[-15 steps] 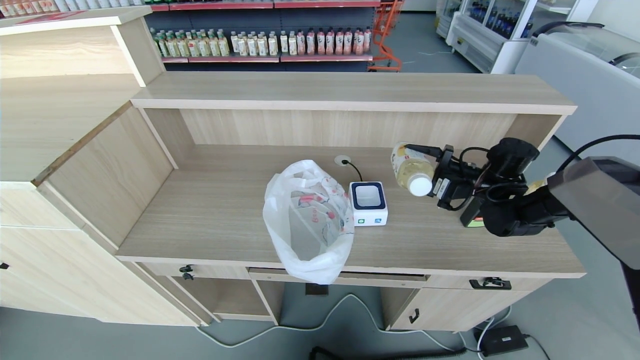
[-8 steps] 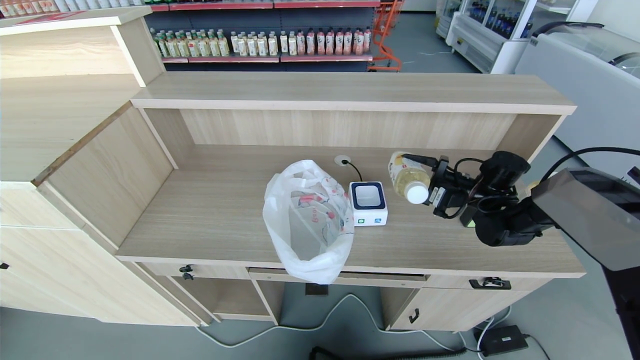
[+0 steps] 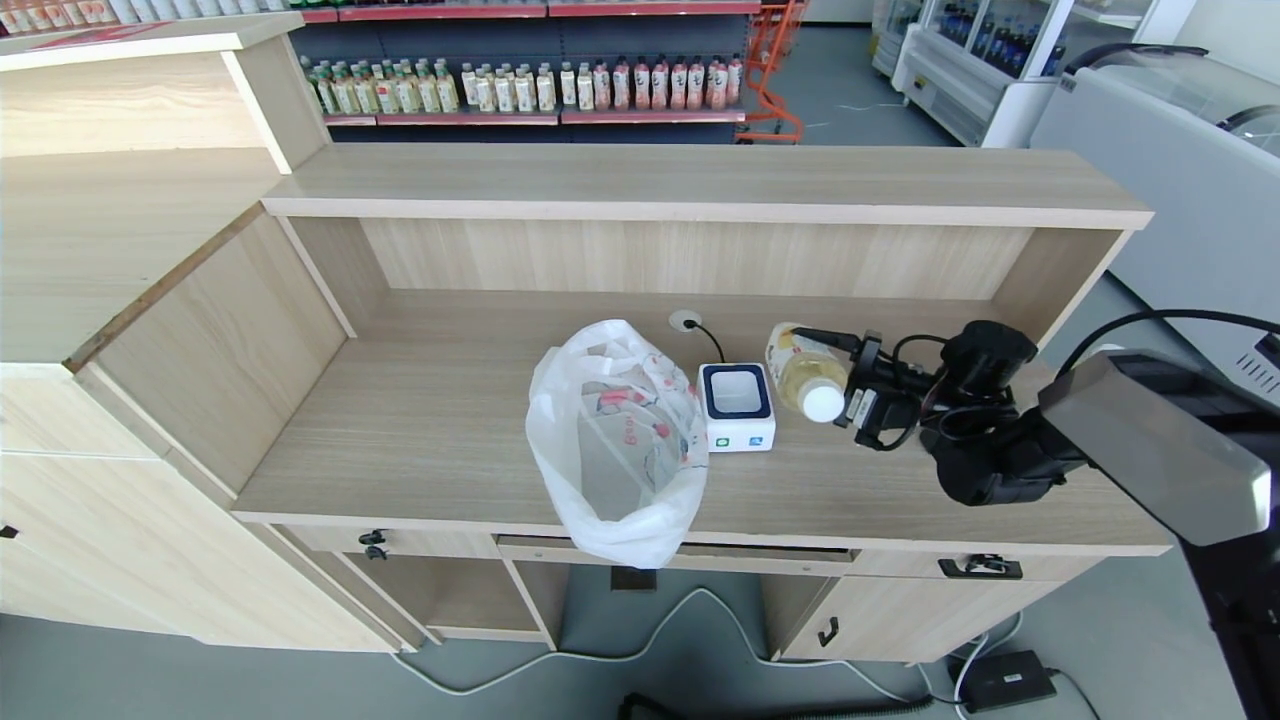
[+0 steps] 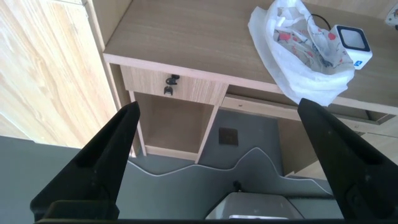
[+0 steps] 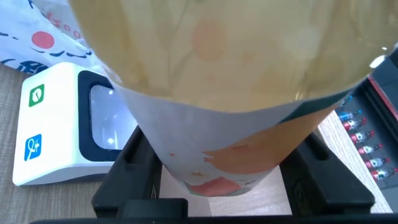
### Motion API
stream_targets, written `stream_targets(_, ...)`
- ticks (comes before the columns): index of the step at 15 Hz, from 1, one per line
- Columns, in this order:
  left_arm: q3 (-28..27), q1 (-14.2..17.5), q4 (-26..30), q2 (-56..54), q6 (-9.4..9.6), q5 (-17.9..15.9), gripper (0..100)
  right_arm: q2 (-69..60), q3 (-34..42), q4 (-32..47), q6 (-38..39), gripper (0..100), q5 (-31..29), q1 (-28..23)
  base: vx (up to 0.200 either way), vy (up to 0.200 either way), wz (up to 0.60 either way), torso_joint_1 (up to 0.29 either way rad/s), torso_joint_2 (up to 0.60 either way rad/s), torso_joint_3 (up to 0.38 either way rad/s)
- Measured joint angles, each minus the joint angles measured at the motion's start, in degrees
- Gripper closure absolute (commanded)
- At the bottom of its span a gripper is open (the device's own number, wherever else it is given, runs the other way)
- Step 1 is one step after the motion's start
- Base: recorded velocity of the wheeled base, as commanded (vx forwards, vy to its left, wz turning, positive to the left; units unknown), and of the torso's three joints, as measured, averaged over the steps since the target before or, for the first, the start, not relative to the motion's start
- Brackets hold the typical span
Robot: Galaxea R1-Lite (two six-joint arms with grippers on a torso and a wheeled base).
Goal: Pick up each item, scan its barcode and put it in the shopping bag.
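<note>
Supermarket shelving (image 3: 520, 88) stocked with drink bottles stands behind a wooden checkout counter (image 3: 430, 420). All positions below are referenced to the scanner (image 3: 737, 405), a white box with a dark-framed window on the counter's lower deck.

1. Shopping bag (image 3: 615, 440): white plastic with a red print, mouth open. It touches the scanner on its left side and overhangs the counter's front edge.
2. Right gripper (image 3: 838, 372): located just beside the scanner, on the side away from the bag. Its fingers (image 5: 134, 168) are clamped on the bottle (image 3: 800, 360).
3. Left gripper (image 4: 217, 162): located well apart from the scanner, beyond the bag and off the counter's front. Its fingers (image 4: 99, 168) are spread wide with nothing between them.
4. Bottle: clear, with yellowish liquid. It lies tilted close to horizontal between the right fingers. One finger runs along its upper side. The label section sits in the grip.
5. Cap (image 3: 823, 402): white, pointing toward the robot, near the scanner's right edge.
</note>
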Motion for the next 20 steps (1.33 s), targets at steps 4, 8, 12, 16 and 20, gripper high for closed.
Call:
stream_targets(4,0.0,0.0,0.0,0.0,0.0,0.02,0,1.77,-0.32,0.0,0.13,100,-0.05,1.3,0.0,0.0,0.0,0.0,0.0,0.0)
stream_targets(8,0.0,0.0,0.0,0.0,0.0,0.02,0,3.56,-3.54,-0.51,1.41,100,-0.07,1.71,0.0,0.0,0.0,0.0,0.0,0.0)
stream_targets(12,0.0,0.0,0.0,0.0,0.0,0.02,0,5.01,-5.16,-0.52,1.61,100,-0.05,1.88,0.0,0.0,0.0,0.0,0.0,0.0)
stream_targets(16,0.0,0.0,0.0,0.0,0.0,0.05,0,7.35,-11.01,-0.24,3.43,100,-0.11,2.27,0.0,0.0,0.0,0.0,0.0,0.0)
stream_targets(20,0.0,0.0,0.0,0.0,0.02,0.05,0,10.25,-18.09,-0.18,7.56,100,-1.26,3.58,0.0,0.0,0.0,0.0,0.0,0.0)
